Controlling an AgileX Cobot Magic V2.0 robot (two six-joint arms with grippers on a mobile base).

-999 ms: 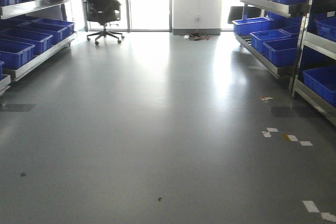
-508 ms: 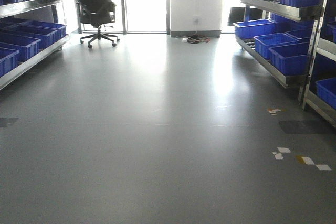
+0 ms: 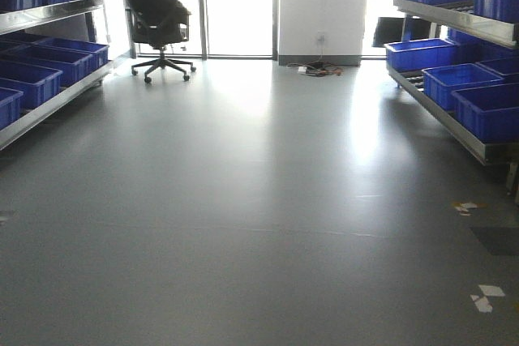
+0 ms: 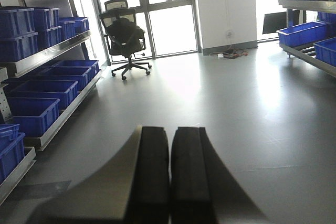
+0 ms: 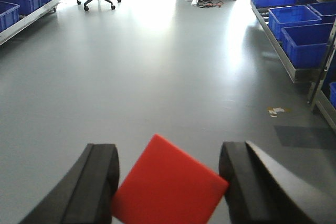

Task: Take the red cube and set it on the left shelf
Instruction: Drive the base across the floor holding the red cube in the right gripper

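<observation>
Red cube [image 5: 169, 188] pinched in right gripper [image 5: 168, 174]; left gripper [image 4: 169, 174] pressed together; office chair [image 3: 158, 15] near left shelf [image 3: 55, 104]

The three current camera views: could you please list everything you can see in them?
red cube: one, bright red, tilted, low in the right wrist view.
left shelf: one, steel, along the room's left side.
right shelf: one, steel, along the right side.
crates: many, deep blue, lined up on both shelves.
floor: one, grey, glossy.
office chair: one, black, far end, left.
cables: one tangle, dark and reddish, far end, centre.
tape scraps: a few, white, near right.
left hand: one, black, shut, empty.
right hand: one, black, gripping the red cube.
</observation>
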